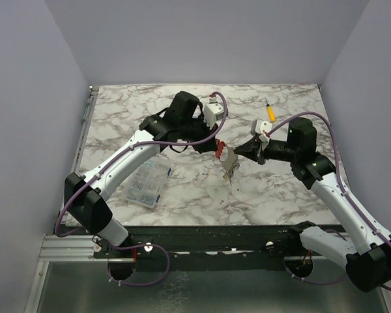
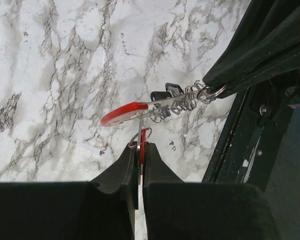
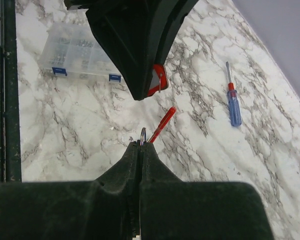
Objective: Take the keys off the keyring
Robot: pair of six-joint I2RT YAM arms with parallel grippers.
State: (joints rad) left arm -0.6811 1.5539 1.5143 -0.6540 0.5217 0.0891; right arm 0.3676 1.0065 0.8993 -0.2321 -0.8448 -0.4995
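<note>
I saw arms angled inward, tips facing. Left gripper [image 2: 140, 147] clamped keyring [image 3: 159, 80]; right gripper [image 3: 141, 146] pinched wire ring [image 3: 143, 134], red key [image 3: 163, 123] just ahead.

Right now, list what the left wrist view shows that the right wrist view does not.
Left wrist only: the tangle of wire rings running to the right jaws. Right wrist only: the clear compartment box and the blue-and-red screwdriver. Both: the red keyring pinched in the left jaws, a red tab and the marble table.
</note>
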